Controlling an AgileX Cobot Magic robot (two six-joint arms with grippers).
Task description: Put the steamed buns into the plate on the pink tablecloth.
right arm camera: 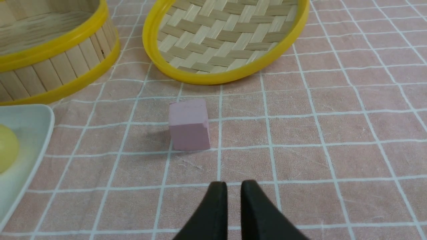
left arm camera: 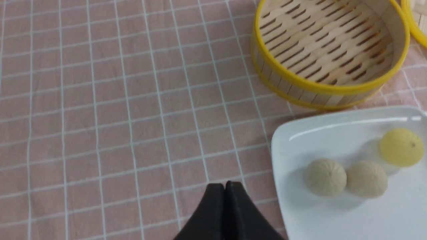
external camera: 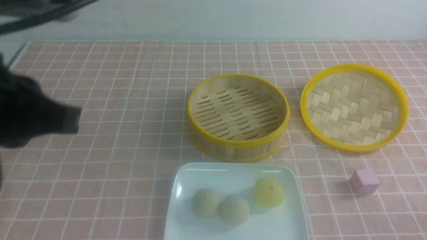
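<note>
The steamed buns, all three, lie in the plate (external camera: 180,186) on the pink tablecloth (external camera: 116,100): two beige buns (external camera: 206,203) (external camera: 234,209) touching side by side, the yellow bun (external camera: 269,192) just beside them toward the far right corner of the plate.

From my left claw (left arm camera: 225,184), whose jaws I see pressed together with nothing between them, the plate sits just off to the right, and the beige pair is the nearest part of its contents. The empty steamer basket (left arm camera: 320,88) stands ahead and to the right of that claw, close behind the plate.

My right claw (right arm camera: 233,183) shows a narrow gap between its jaws and holds nothing. A pink cube (right arm camera: 189,124) rests on the cloth a little ahead and slightly left of it. The woven lid (right arm camera: 227,33) lies farther ahead, beyond the cube. The plate's edge is well to that claw's left.
</note>
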